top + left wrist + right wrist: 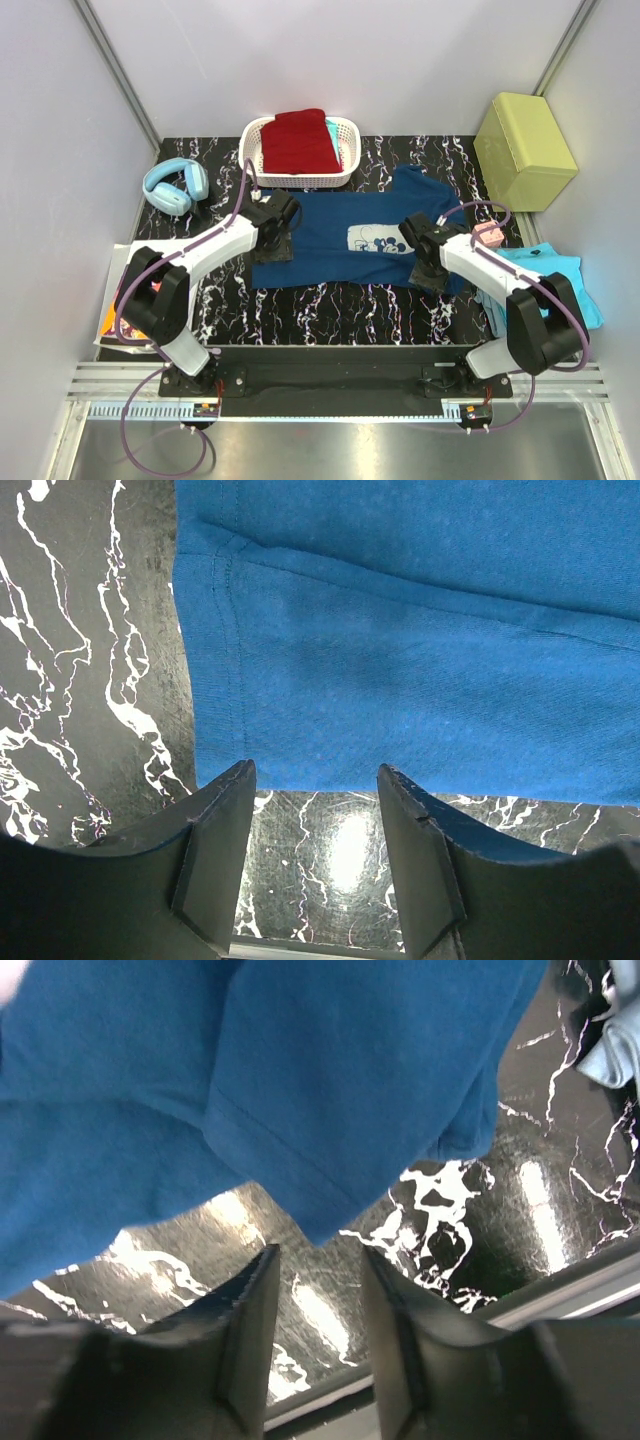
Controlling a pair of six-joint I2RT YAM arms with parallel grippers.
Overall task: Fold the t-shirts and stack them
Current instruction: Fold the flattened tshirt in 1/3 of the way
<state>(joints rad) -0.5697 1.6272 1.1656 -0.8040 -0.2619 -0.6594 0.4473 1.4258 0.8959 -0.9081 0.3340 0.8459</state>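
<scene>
The navy t-shirt (pixel 320 240), white cartoon print up, lies partly folded in the middle of the black marbled table (pixel 330 300), and each arm has its gripper at one side of it, which looks like the setup for taking two edges at once and making a fold. The left gripper (pixel 315 770) sits low at the shirt's left side with its jaws spread; the hemmed edge lies just past the fingertips and only bare table shows between them. The right gripper (pixel 320 1255) is at the shirt's near right corner, jaws likewise apart and pinching nothing, the cloth corner pointing toward the gap. A dark red t-shirt (pixel 298 140) lies folded in the white basket (pixel 300 180) at the far edge, probably where the stack goes, and a turquoise t-shirt (pixel 555 275) waits crumpled by the right arm. Light blue headphones (pixel 175 187), a yellow-green box (pixel 525 150) and a small pink object (pixel 488 235) stand around; only the pink object, close by the right arm, seems likely to get in the way
</scene>
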